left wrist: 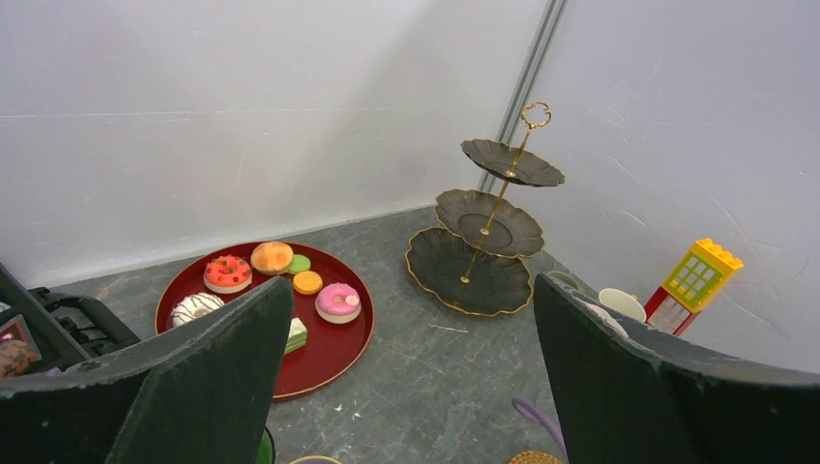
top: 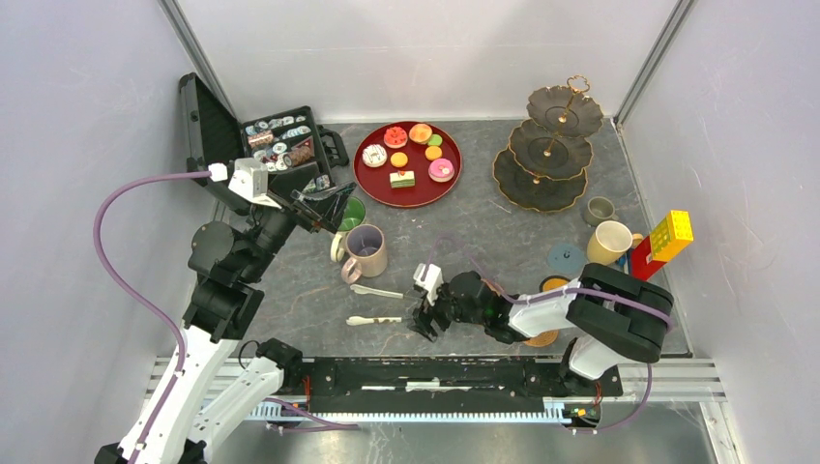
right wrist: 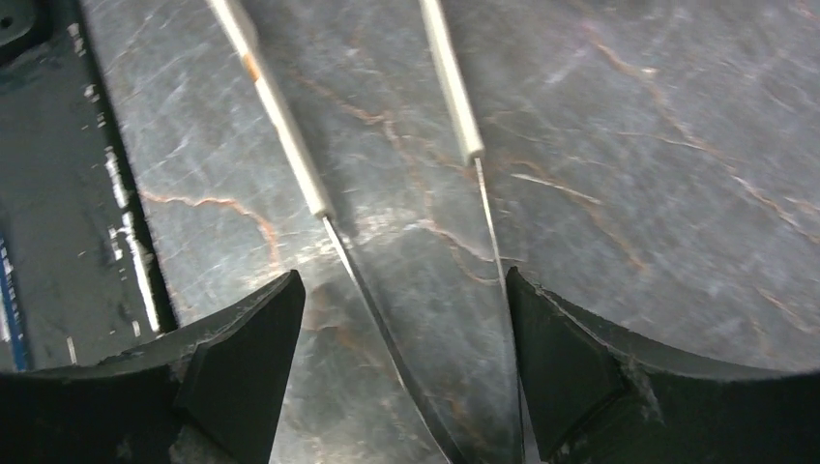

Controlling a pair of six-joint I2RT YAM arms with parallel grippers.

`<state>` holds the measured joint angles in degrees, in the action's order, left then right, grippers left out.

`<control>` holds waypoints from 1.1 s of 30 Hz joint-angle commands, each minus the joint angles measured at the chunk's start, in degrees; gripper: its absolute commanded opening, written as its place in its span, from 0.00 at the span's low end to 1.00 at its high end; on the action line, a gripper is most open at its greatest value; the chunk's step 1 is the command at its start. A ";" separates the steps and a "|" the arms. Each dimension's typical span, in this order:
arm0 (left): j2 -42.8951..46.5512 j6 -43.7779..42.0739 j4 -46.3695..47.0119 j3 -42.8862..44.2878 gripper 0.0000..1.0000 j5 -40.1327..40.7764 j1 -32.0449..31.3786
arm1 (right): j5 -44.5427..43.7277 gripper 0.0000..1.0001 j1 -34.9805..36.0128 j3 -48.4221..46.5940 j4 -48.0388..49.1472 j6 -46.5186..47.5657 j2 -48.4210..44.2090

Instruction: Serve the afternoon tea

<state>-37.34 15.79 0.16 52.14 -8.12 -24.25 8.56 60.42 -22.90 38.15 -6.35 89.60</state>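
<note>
R jaws open, low over the desk [top: 464,217] at 6 o'clock. Thin metal ends of two white-handled utensils [top: 373,320] [right wrist: 280,111] run between them; can't tell if either pad touches. Handles point toward 9 o'clock.

L jaws spread wide w/ nothing between, hovering over the green-lined mug [top: 354,214] at approx 10 o'clock. Beige mug [top: 367,253] stands just beside it, nearer centre.

Toy cakes [top: 441,170] [left wrist: 337,302] all sit on the red tray [top: 423,193] [left wrist: 329,353] at 12 o'clock. Three-tier stand [top: 551,150] [left wrist: 454,275] upright at 1 o'clock, tiers bare. Yellow mug [top: 609,242] and small grey mug [top: 600,208] at 3 o'clock, next to the toy block house [top: 667,240]. Black case [top: 285,145] lies open at 11 o'clock.
</note>
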 commanded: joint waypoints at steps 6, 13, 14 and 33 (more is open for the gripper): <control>-0.06 1.00 2.54 0.94 1.00 -0.84 -0.53 | -5.13 0.98 3.21 -2.06 4.46 8.29 3.66; 0.16 0.82 2.47 0.95 1.00 -0.82 -0.62 | 2.29 0.98 3.19 -4.33 9.69 14.29 9.37; 0.24 0.81 2.47 0.95 1.00 -0.76 -0.62 | 4.76 0.98 3.14 -4.77 9.74 15.23 10.42; 0.31 0.73 2.47 0.77 1.00 -0.25 -0.71 | 5.48 0.75 2.73 -3.57 11.75 13.59 13.17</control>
<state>-37.23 15.79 0.16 52.14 -8.10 -24.62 15.03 63.24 -26.61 52.97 6.96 102.13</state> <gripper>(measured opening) 0.997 0.782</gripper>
